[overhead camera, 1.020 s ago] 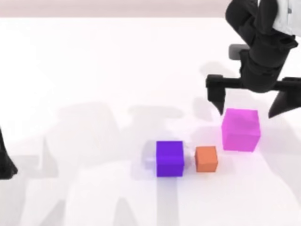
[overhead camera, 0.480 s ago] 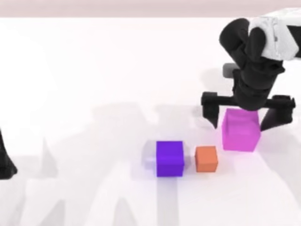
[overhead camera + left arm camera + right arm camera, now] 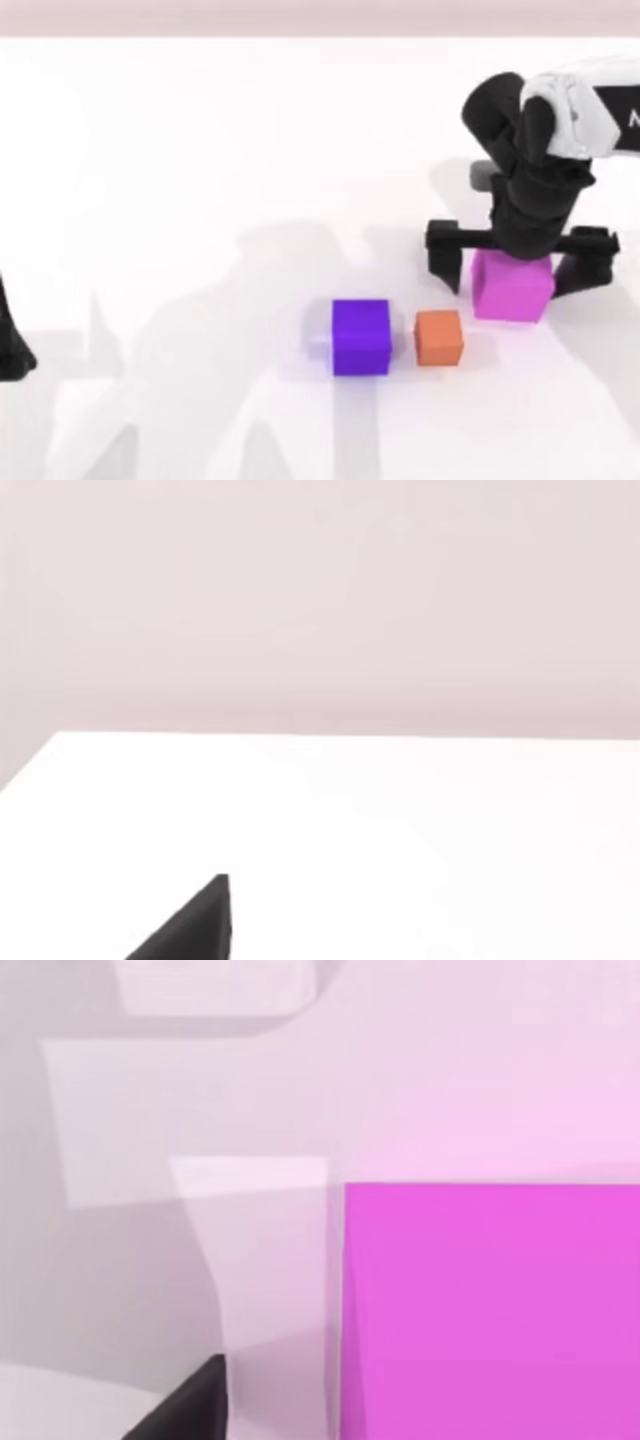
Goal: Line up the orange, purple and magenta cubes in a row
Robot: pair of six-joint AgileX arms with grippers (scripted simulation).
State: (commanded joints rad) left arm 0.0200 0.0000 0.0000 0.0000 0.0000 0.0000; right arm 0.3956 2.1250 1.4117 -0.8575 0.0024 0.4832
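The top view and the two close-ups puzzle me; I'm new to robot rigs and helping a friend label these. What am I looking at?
This is a simulated table with two AgileX arms. The top view looks down from above. The right gripper has its black fingers spread wide, one on each side of the magenta cube, not closed on it, so nothing is held. The purple cube and the orange cube sit side by side, with a small gap, on the white table; the magenta cube lies a little farther back and to the right. The left arm is parked at the table's left edge. The other two pictures come from cameras on the wrists: the right one shows the magenta cube up close, the left one only bare table and a dark fingertip.
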